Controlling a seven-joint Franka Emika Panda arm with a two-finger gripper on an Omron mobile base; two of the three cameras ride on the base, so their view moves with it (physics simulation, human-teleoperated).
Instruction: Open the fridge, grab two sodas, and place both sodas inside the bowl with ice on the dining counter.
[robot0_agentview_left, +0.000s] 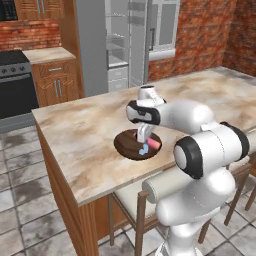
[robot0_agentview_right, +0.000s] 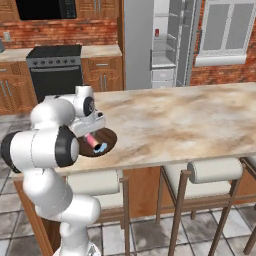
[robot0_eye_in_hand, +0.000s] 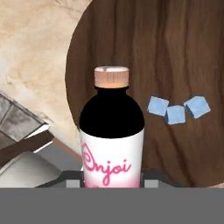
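My gripper (robot0_eye_in_hand: 112, 180) is shut on a soda (robot0_eye_in_hand: 112, 131), a dark bottle-shaped container with a pink-and-white label and a pink cap. The soda (robot0_agentview_left: 153, 144) lies tilted low over the dark-brown wooden bowl (robot0_agentview_left: 122, 145) on the dining counter (robot0_agentview_left: 80, 135). Pale-blue ice (robot0_eye_in_hand: 177, 111) cubes lie in the bowl (robot0_eye_in_hand: 175, 43) beside the soda. From the right, the gripper (robot0_agentview_right: 90, 135), soda (robot0_agentview_right: 92, 140), ice (robot0_agentview_right: 101, 147) and bowl (robot0_agentview_right: 109, 136) sit at the counter's near-left edge. The fridge (robot0_agentview_right: 137, 45) stands open behind, with a second small red soda (robot0_agentview_right: 157, 33) on a shelf.
Cushioned wooden stools (robot0_agentview_right: 215, 170) line the near side of the counter (robot0_agentview_right: 190, 120). A black oven (robot0_agentview_right: 55, 70) and wooden cabinets (robot0_agentview_left: 55, 82) stand along the brick back wall. The open fridge (robot0_agentview_left: 95, 45) shows glass shelves. Grey tiled floor lies left of the island.
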